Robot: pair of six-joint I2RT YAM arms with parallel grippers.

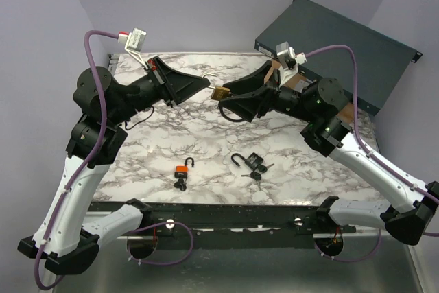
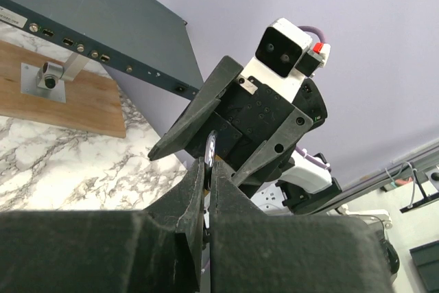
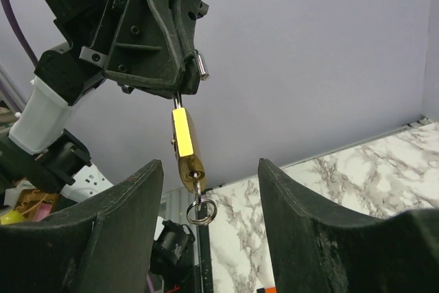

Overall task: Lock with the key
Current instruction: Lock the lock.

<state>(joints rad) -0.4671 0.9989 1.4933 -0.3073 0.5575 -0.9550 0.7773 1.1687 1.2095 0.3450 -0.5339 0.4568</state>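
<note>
The brass padlock (image 1: 219, 92) is up in the air over the far middle of the marble table (image 1: 171, 135). The left gripper (image 1: 202, 85) is pinched tight on its shackle. The right gripper (image 1: 223, 97) sits right in front of it with its jaws spread wide and nothing in them.

On the table itself, an orange padlock (image 1: 182, 169) and a black padlock (image 1: 250, 162) lie near the front edge, a little apart, each with small keys beside it. Both sit well below and clear of the two arms. A dark rack box (image 1: 343, 39) leans in the far right corner over a wooden board (image 1: 351, 110), close behind the right arm.

The right wrist camera is the useful one. It shows the lock hanging straight down from the left gripper, with the key (image 3: 197, 184) sticking out of its bottom and a key ring (image 3: 200, 211) dangling off it. The lock hangs between the two spread fingers (image 3: 130, 224) and touches neither. The left wrist camera only shows its own fingers (image 2: 188, 200) pressed together on something thin; the lock body is hidden there.

There's lots of bare marble under and between the grippers.
</note>
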